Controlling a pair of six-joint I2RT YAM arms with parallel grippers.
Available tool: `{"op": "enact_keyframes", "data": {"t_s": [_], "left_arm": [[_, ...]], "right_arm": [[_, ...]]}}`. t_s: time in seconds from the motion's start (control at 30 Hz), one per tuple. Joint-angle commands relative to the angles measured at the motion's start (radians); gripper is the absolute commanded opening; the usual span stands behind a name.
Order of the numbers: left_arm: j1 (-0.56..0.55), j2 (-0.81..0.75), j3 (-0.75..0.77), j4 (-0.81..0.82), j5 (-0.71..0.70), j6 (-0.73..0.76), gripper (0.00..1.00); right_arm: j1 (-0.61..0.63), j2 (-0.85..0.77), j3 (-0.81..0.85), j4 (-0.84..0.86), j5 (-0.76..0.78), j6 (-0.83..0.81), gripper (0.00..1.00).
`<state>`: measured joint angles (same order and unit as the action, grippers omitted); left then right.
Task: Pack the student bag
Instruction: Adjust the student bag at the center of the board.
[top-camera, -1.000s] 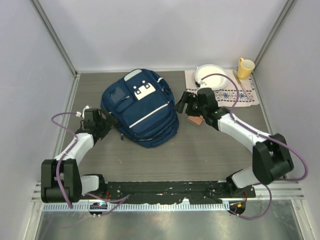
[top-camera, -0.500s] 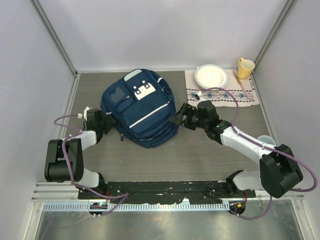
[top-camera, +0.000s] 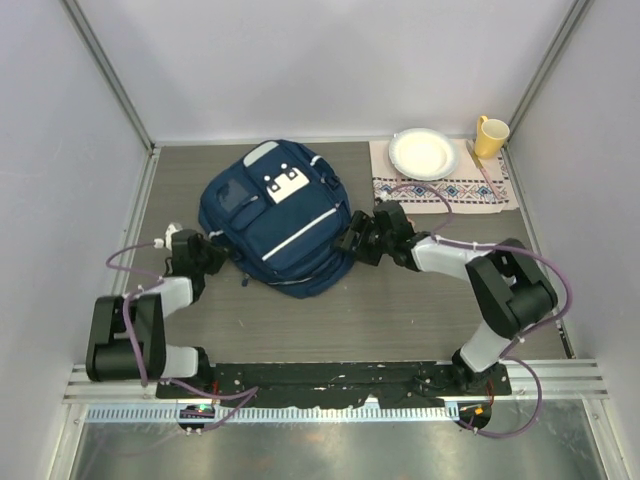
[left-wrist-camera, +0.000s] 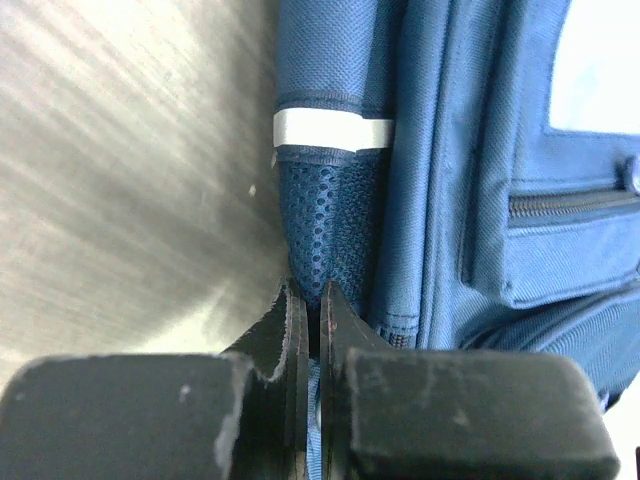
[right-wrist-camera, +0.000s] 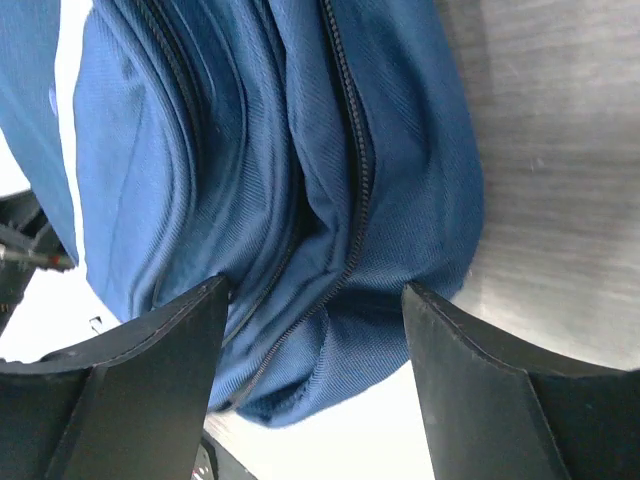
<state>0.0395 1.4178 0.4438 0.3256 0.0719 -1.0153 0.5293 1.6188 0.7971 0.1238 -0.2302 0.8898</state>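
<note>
On the grey worktop (top-camera: 400, 300), the left hand (left-wrist-camera: 310, 300) tip-pinches the navy fabric backpack (top-camera: 280, 215) by its mesh strap (left-wrist-camera: 325, 230), risking a slip; right hand (right-wrist-camera: 312, 300) wide.

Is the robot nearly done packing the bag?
Not nearly. Done: nothing shows as packed; the bag lies flat and the zips in view look shut. In hand: the left claw pinches the bag's mesh side, and the right claw stands open at the other side. Left: opening it and putting things in.
</note>
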Motion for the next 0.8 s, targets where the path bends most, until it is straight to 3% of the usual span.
{"op": "enact_keyframes", "data": {"t_s": [0.0, 0.23, 0.37, 0.5, 0.67, 0.77], "left_arm": [[-0.03, -0.223, -0.115, -0.149, 0.013, -0.043, 0.0], [-0.148, -0.752, -0.215, -0.555, -0.124, -0.149, 0.0], [-0.167, -0.96, -0.258, -0.721, -0.173, -0.222, 0.0], [-0.17, -1.027, -0.266, -0.773, -0.173, -0.256, 0.0], [-0.171, -0.967, -0.205, -0.772, -0.164, -0.229, 0.0], [-0.171, -0.904, -0.151, -0.763, -0.153, -0.195, 0.0]], "right_arm": [[0.003, 0.099, 0.158, 0.071, 0.0, 0.009, 0.75], [0.003, 0.279, 0.403, 0.03, -0.04, -0.023, 0.75], [0.001, 0.349, 0.507, 0.004, -0.067, -0.048, 0.75], [0.003, 0.279, 0.484, -0.05, -0.022, -0.12, 0.75], [0.014, -0.03, 0.288, -0.096, 0.124, -0.241, 0.77], [0.105, -0.166, 0.202, -0.124, 0.181, -0.327, 0.77]]}}
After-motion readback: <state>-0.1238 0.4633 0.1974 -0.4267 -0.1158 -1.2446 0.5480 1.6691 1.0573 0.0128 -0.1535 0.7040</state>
